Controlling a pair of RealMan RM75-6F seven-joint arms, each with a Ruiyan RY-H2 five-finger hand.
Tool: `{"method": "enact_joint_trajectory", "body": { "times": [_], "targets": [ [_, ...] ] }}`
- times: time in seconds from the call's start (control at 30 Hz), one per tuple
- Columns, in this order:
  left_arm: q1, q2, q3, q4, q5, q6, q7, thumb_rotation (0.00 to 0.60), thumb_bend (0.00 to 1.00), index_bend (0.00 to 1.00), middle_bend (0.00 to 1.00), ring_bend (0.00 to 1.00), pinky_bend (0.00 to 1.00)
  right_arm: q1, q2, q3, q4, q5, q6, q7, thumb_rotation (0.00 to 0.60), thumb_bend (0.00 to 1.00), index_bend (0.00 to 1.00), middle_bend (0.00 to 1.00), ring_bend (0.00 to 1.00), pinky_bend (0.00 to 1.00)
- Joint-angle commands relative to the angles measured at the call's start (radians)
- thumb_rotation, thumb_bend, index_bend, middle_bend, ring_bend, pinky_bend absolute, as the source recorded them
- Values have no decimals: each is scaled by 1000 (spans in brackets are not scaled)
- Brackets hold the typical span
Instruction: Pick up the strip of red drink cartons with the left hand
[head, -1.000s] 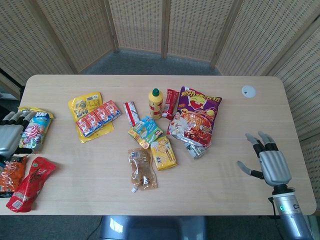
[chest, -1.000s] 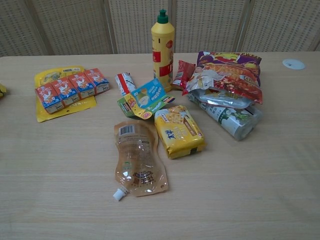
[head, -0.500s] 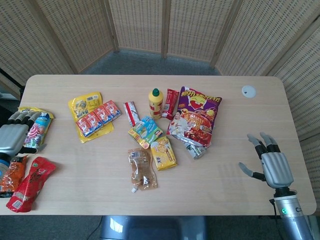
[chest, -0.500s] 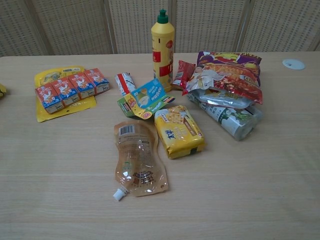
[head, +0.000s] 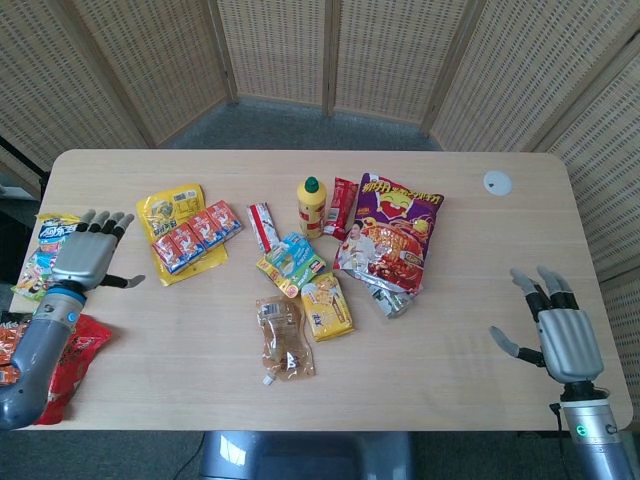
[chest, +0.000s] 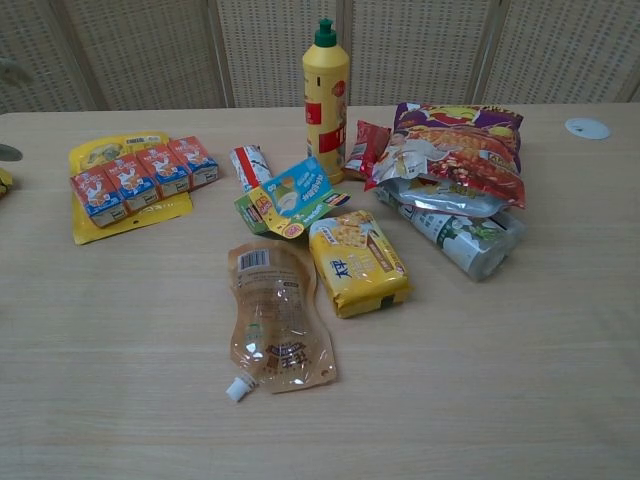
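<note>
1. the left hand (head: 83, 255) hovers over the tabletop (head: 180, 340) near its left edge, fingers (head: 100, 220) spread, holding nothing.
2. the strip of red drink cartons (head: 197, 235) lies on a yellow packet (head: 172, 210), just off those fingertips toward the table's middle, not touched.
3. its long axis runs diagonally, the near end toward the fingers.
4. the right hand (head: 565, 340), fingers spread and holding nothing, is well apart, so the left is far nearer.
</note>
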Motion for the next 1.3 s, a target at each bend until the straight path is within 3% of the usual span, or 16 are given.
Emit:
{"method": "enact_joint_trajectory", "body": {
  "times": [0.03,0.17,0.6,1.3],
  "targets": [
    [-69,-101,-11,79,-85,16,82,294,136,0,0,0,0,-13,11,0,-6,9,13,5,41,257,90,249,0,0],
    [-112,-179,-22,147,-131,14,118,253,74,0,0,0,0,-35,27,-4,-10,13,34,10,42,257,90,249,0,0],
    [-222,-343,-55,320,-342,-83,173,248,66,0,0,0,0,-83,70,-10,-23,16,76,29,41,257,91,249,0,0],
    [-316,-419,-22,481,-627,-194,238,242,66,0,0,0,0,-110,96,-2,-48,14,97,29,41,257,90,249,0,0]
  ]
}}
